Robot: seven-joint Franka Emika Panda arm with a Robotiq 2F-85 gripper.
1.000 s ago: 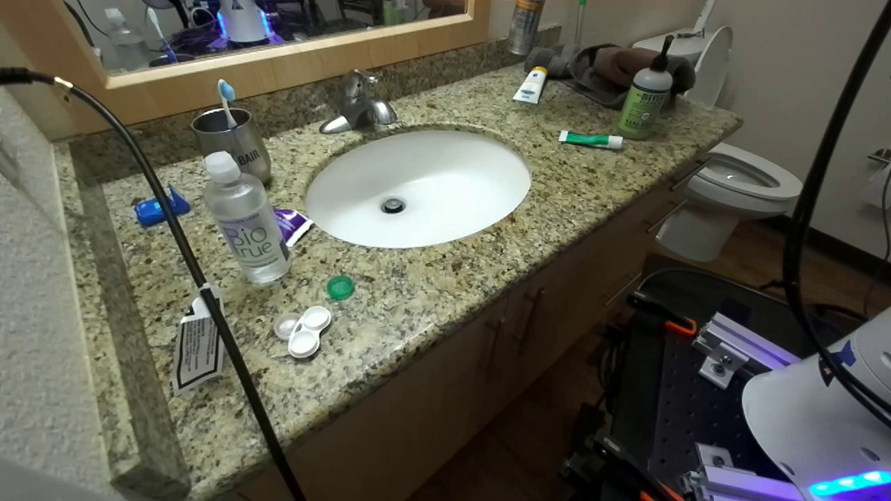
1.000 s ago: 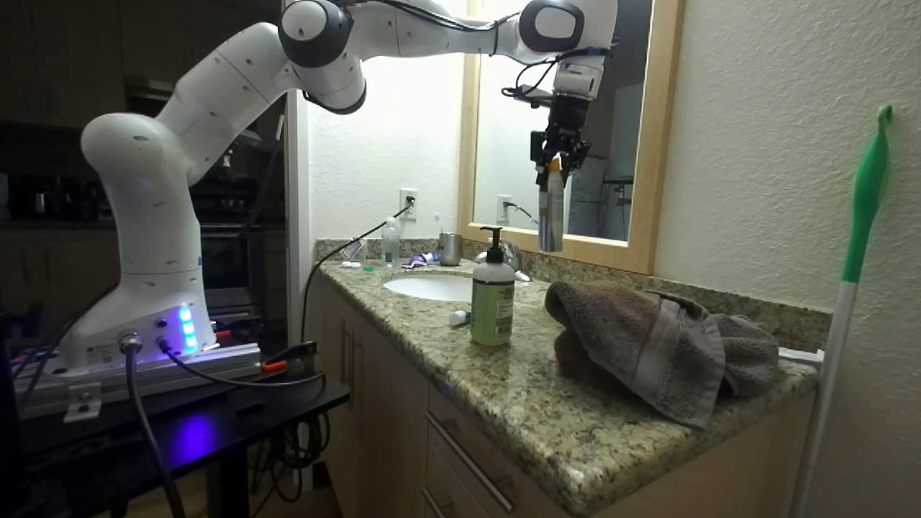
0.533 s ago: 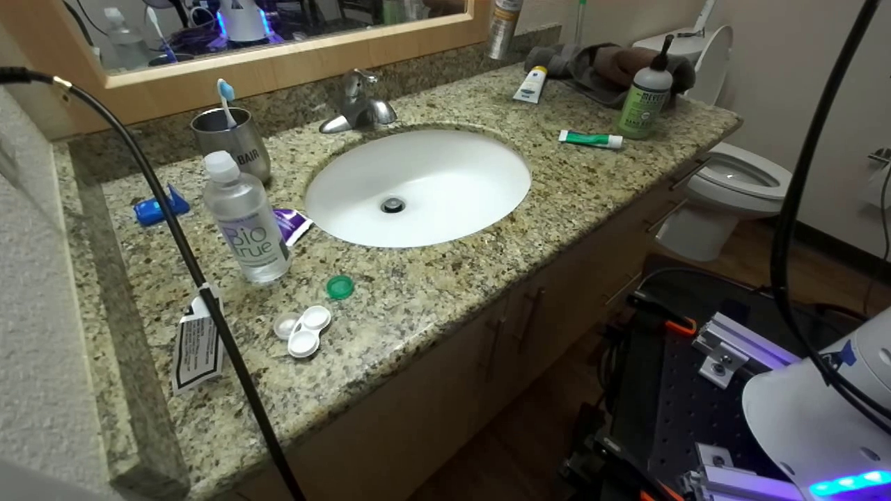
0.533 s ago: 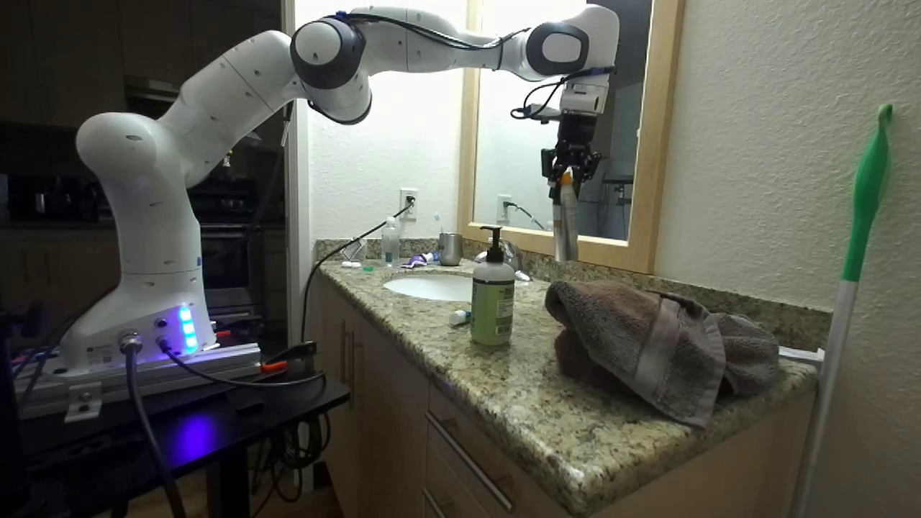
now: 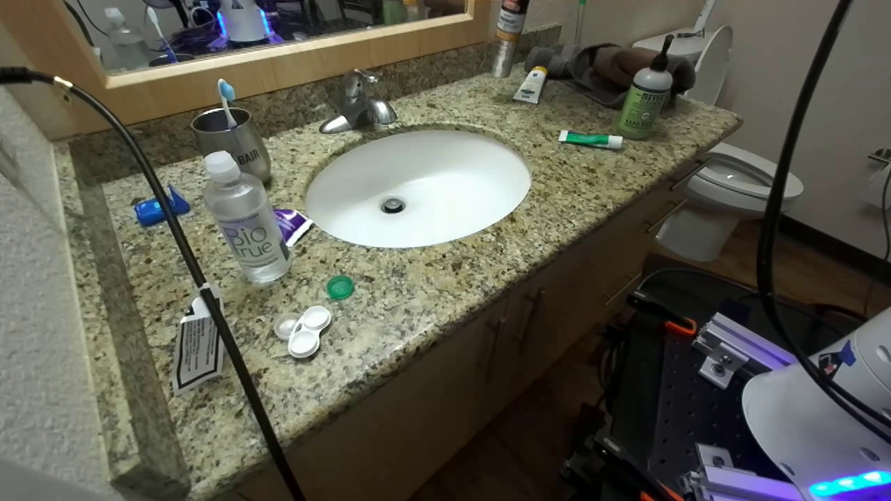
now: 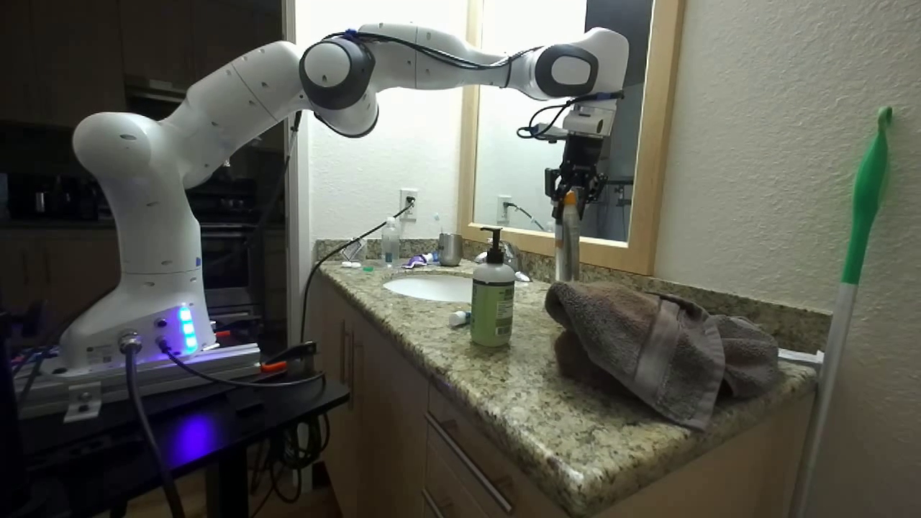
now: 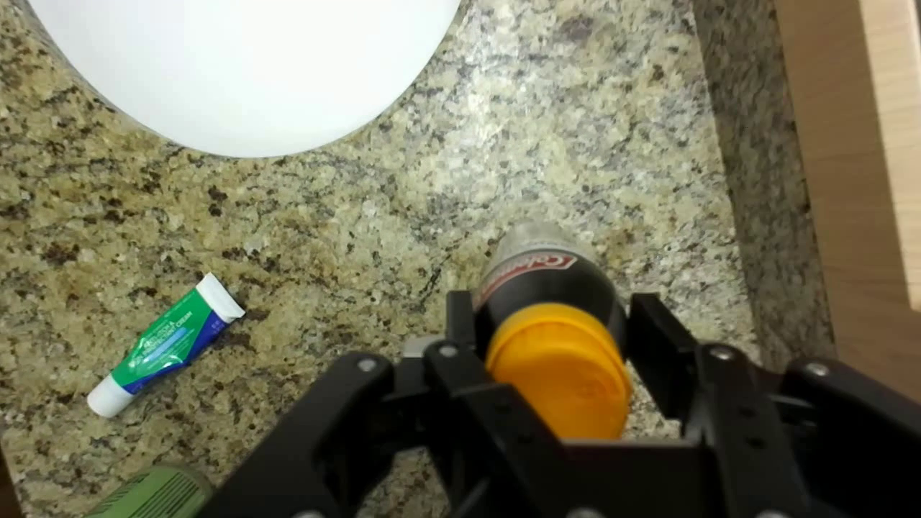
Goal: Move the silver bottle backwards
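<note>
In an exterior view I have the silver bottle [image 5: 509, 42] at 1 o'clock of the sink [image 5: 445, 167]: bare metal lower end, printed label, top cropped. In an exterior view, orange cap [image 6: 570, 197] up, 11 o'clock of the towel [image 6: 640, 331]. Can't tell if base touches counter [image 6: 532, 392]. Wrist view: my gripper [image 7: 550, 338] clamps it, fingers at 9 and 3 on the black band.

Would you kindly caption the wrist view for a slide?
The pincer holds the orange-capped silver bottle, with a green tube and part of the white sink in frame.
</note>
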